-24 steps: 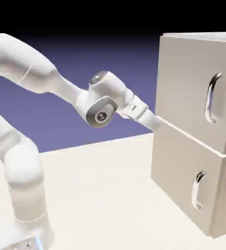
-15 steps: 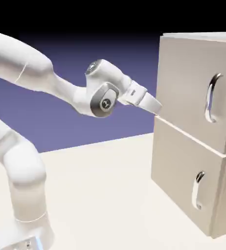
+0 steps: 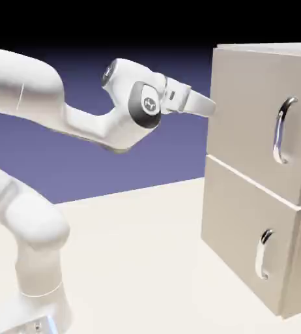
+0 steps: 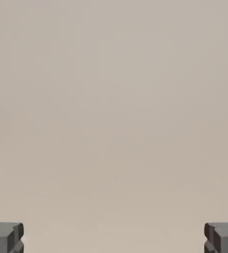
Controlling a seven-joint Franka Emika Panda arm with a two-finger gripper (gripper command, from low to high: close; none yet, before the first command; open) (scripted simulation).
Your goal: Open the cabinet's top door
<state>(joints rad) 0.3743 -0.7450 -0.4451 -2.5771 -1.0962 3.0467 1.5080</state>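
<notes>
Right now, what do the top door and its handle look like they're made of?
The top door looks like painted board or laminate: flat, matte beige-grey, no grain or glare; the hand view shows that same plain surface. Its handle looks like polished chrome metal: curved, silver, with bright highlights and dark reflections. It's a render, so both are guesses.

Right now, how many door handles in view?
2. Top door's handle, on the upper panel near its right edge; lower door's handle, directly below. The hand view shows only plain beige panel.
</notes>
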